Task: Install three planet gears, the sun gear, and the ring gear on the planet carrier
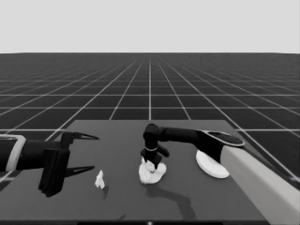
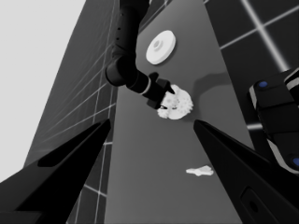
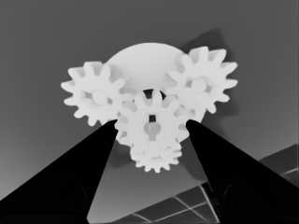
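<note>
The right hand clamped a gear above the smaller round part at the desk's middle. The left hand waited with its fingers apart over the desk's left end.

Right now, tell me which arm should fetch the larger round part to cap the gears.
Right. The right gripper is already at the gears on the smaller round part, and the larger round part lies just beside that arm. The left gripper waits over the table's left end, farther away.

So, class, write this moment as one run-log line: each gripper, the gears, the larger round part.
right gripper: shut on centre gear over smaller round part | left gripper: parked, open | larger round part: on table
</note>
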You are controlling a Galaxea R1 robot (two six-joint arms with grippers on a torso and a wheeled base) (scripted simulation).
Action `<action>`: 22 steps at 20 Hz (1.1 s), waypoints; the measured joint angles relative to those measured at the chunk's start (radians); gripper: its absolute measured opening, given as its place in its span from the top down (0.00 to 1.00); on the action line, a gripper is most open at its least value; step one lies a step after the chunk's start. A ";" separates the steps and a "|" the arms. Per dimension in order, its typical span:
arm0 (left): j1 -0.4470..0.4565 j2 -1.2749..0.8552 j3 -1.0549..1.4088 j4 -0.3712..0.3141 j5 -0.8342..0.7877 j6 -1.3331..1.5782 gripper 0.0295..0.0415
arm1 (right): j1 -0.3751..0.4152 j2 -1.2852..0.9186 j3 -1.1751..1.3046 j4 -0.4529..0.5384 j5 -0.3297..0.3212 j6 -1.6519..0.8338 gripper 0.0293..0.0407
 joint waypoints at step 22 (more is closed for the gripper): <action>0.000 0.000 0.000 0.000 0.000 0.000 0.25 | 0.000 0.000 0.000 0.000 0.000 0.230 0.86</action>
